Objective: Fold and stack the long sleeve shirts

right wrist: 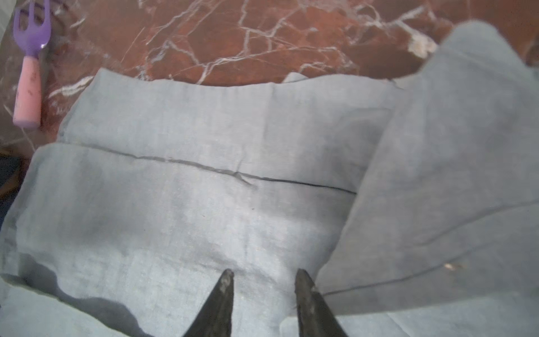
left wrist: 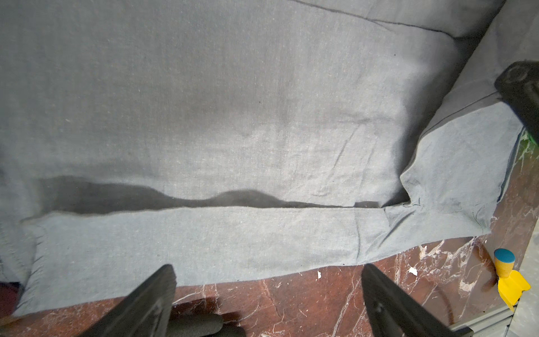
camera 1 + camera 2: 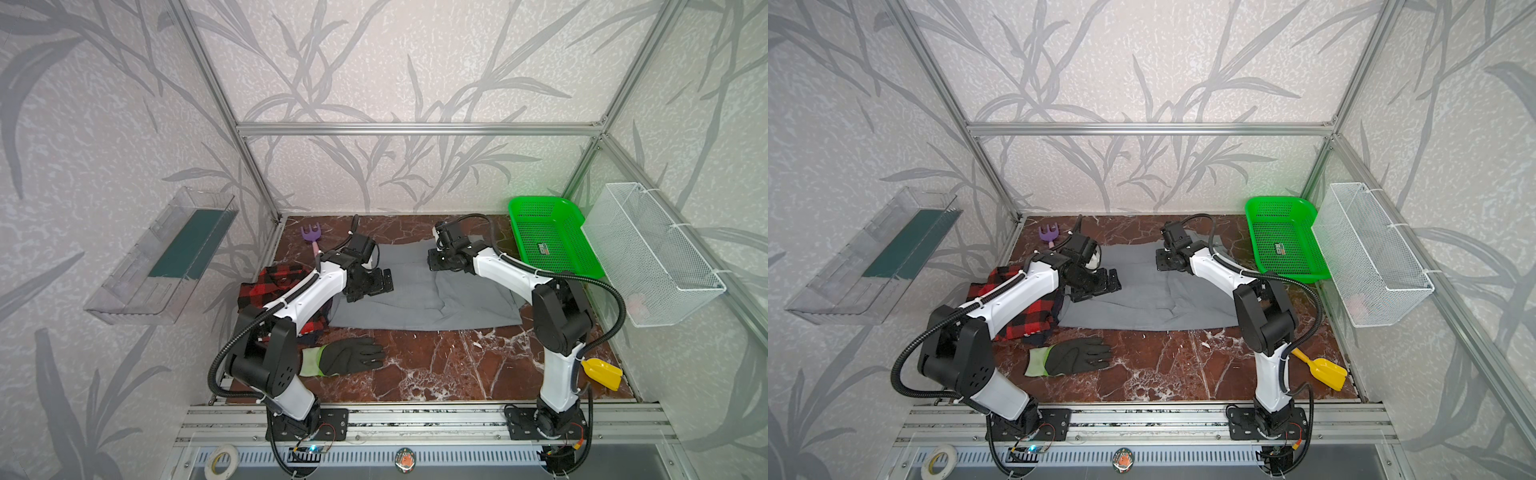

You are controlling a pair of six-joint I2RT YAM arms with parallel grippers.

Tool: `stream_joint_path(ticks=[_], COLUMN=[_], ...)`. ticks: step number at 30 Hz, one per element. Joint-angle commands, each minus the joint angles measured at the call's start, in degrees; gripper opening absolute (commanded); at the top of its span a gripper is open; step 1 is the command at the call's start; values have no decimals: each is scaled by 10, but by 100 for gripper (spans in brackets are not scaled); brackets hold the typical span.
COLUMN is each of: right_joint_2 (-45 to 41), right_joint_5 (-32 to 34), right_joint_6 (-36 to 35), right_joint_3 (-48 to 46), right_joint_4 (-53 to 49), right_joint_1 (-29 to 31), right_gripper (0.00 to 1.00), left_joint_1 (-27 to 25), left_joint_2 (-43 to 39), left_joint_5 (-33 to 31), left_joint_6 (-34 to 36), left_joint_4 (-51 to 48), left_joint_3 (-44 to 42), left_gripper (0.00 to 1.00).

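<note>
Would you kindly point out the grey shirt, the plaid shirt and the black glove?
grey shirt (image 3: 415,301), in a top view, middle of its body.
plaid shirt (image 3: 266,284), in a top view, its exposed far part.
black glove (image 3: 353,355), in a top view, its palm.

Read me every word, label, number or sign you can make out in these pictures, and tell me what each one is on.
No text is legible.
Sticker in the green basket: too small to read.
Round badge at the front edge: blurred, unreadable.
White marks at the hem of the plaid shirt: too small to read.
</note>
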Motion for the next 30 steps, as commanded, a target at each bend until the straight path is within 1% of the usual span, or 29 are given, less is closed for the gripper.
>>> stream_joint_path(ticks=[1,3,5,7,10,14,17,22,26,28,30], right_joint_2=[-38,-49,-60,-70,-71,-59,-37,-2,21,23,16], right_joint_5=[-85,-108,-112,-120,-161,-161,-170,-184,-196,-202,-209], right_joint_6=[84,100,115,156,207,232,243,279,297,304,312], right_joint_3=[-30,-48,-66,-89,-123,-131,-115,-97,-78,-76,-80], right_joint_4=[16,39,58,84,145,169,185,223,228,240,255], right_joint_1=[-71,-94,-111,-130,-159,-182,-190,-194,-193,-193,-193], right_gripper=[44,46,45,45,45,44,41,40,38,36,32], left_joint_1=[2,2,2,2,2,2,2,2,2,2,2], left_joint_2=[-17,-16,-15,-14,-13,-13,-11,-11,-10,-11,-10], left_joint_5=[-2,-3,-2,-2,-2,-4,-3,-4,-3,-3,-5], left_joint_6=[1,0,0,0,0,1,1,1,2,3,3], left_joint_4=[-5,-5,-4,-4,-4,-4,-4,-5,-5,-6,-6], left_joint_3=[-7,-6,-6,-6,-6,-7,-6,-6,-6,-6,-5], left_gripper=[99,99,99,99,99,99,99,99,99,99,99])
